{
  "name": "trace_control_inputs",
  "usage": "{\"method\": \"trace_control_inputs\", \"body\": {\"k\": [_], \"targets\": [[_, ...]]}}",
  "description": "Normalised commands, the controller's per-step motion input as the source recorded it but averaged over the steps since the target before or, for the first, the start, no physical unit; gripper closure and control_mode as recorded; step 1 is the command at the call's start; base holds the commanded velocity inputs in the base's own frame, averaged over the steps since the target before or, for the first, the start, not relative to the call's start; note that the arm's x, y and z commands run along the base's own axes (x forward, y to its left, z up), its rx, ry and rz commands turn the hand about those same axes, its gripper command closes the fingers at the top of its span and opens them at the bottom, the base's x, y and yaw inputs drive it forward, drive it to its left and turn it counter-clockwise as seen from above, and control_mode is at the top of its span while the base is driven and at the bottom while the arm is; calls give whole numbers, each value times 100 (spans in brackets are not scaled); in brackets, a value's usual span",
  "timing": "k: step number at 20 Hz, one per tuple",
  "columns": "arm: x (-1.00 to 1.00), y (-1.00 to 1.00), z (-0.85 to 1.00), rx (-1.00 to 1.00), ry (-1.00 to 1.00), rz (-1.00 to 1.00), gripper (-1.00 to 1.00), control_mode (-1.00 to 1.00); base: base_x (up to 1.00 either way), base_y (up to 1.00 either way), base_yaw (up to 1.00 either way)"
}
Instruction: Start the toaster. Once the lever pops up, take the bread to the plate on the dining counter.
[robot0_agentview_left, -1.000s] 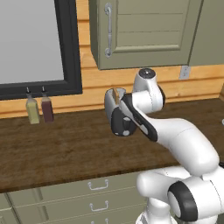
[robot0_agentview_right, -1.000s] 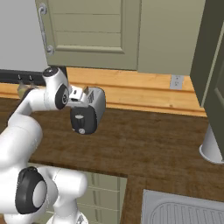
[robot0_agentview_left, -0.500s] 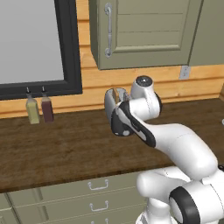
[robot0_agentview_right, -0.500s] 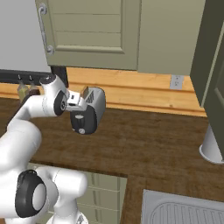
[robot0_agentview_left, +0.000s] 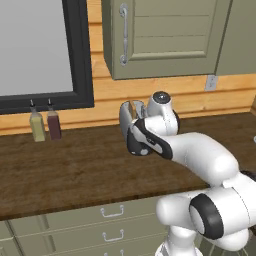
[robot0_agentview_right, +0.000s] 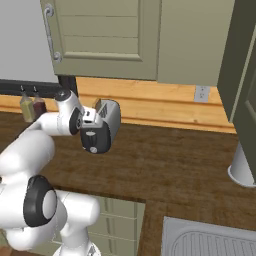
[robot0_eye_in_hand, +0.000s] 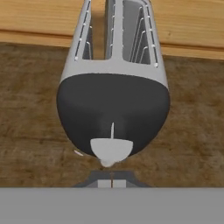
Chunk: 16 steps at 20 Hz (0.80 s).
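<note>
One toaster (robot0_eye_in_hand: 113, 87) is standing on the far side of the table (robot0_agentview_left: 75, 170) by the wall, its lever (robot0_eye_in_hand: 111, 149) still up. My end effector (robot0_eye_in_hand: 111, 183), pressed together, is lowering onto it, but toasting has not started yet.

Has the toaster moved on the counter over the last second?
No. The toaster sits in the same spot in front of the wood wall strip, by the two bottles.

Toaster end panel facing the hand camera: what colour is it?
Glossy black, on the silver toaster; clearest in the hand view.
</note>
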Motion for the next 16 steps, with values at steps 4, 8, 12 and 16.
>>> {"method": "trace_control_inputs", "body": {"k": [4, 8, 12, 16], "targets": [[27, 0, -28, 0, 0, 2, 100, -100, 0, 0, 0], [24, 0, -31, 0, 0, 1, 100, -100, 0, 0, 0], [4, 0, -28, 0, 0, 0, 100, -100, 0, 0, 0], [7, 0, -29, 0, 0, 0, 100, -100, 0, 0, 0]]}}
